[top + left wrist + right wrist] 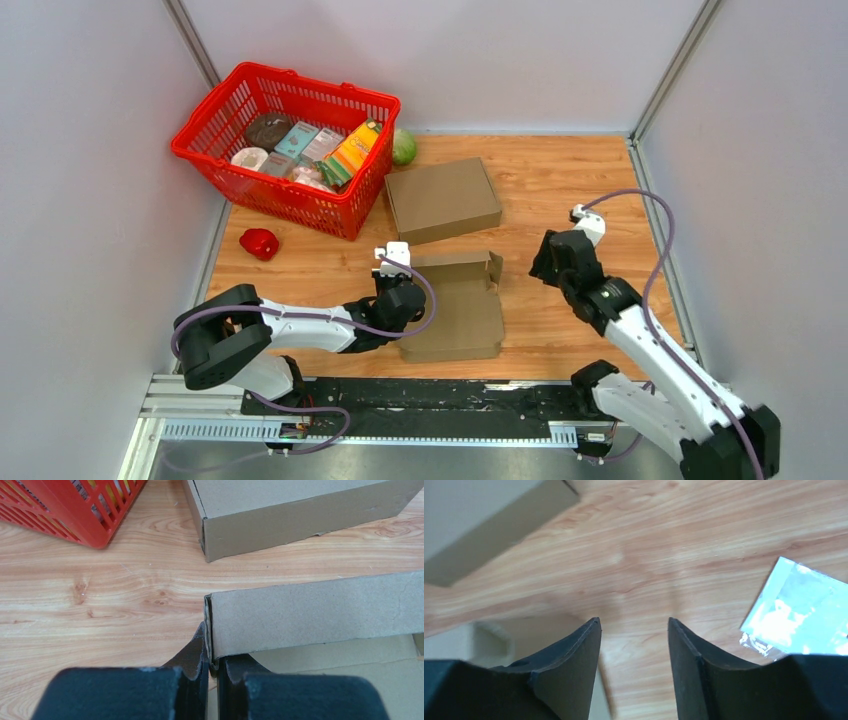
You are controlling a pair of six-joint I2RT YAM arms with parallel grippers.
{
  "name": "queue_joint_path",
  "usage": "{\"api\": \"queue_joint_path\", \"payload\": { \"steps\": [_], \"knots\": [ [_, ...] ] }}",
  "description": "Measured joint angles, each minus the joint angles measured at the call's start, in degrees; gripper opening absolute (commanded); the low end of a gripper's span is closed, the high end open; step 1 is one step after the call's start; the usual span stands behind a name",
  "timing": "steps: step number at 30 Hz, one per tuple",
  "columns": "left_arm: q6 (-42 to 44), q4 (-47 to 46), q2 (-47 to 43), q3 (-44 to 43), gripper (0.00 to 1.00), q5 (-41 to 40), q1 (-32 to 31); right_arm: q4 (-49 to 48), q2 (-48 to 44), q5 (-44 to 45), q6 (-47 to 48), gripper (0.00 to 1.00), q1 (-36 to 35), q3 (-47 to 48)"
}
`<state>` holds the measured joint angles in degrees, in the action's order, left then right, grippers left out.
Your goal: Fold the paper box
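One wall (pixel 310 610) of the open brown cardboard box (pixel 458 318) stood raised, left gripper (pixel 211 652) clamped on it, right gripper (pixel 634 630) agape; most folding remained.

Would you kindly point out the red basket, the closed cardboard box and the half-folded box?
red basket (pixel 207 105), top external view, its left rim.
closed cardboard box (pixel 443 198), top external view, middle of its lid.
half-folded box (pixel 465 315), top external view, its flat panel.

A green round thing (pixel 404 147) sits half hidden behind the red basket (pixel 300 203). The packs (pixel 310 150) inside are too small to read. In the left wrist view the basket and the closed box (pixel 300 510) beside it run off the top. The right wrist view shows a blurry, cut-off shiny thing (pixel 796 607).
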<state>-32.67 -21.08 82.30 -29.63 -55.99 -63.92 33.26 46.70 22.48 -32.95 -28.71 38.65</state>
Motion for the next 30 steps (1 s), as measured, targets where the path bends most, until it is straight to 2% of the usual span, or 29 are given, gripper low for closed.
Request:
{"api": "queue_joint_path", "payload": {
  "steps": [3,6,8,17,30],
  "knots": [
    [0.0,0.0,0.0,0.0,0.0,0.0,0.0,-5.6,9.2,-1.9,5.0,0.52,2.8,-0.9],
    [0.0,0.0,0.0,0.0,0.0,0.0,0.0,-9.5,18.8,-7.5,11.4,0.51,2.0,-0.8],
    [0.0,0.0,0.0,0.0,0.0,0.0,0.0,-10.7,21.1,-11.0,14.4,0.5,0.7,-0.9],
    [0.0,0.0,0.0,0.0,0.0,0.0,0.0,-16.1,15.1,-21.2,20.5,0.5,-3.1,-1.5],
    [0.0,0.0,0.0,0.0,0.0,0.0,0.1,-18.7,14.7,-26.0,21.9,0.52,-3.3,-3.7]
  ]
}}
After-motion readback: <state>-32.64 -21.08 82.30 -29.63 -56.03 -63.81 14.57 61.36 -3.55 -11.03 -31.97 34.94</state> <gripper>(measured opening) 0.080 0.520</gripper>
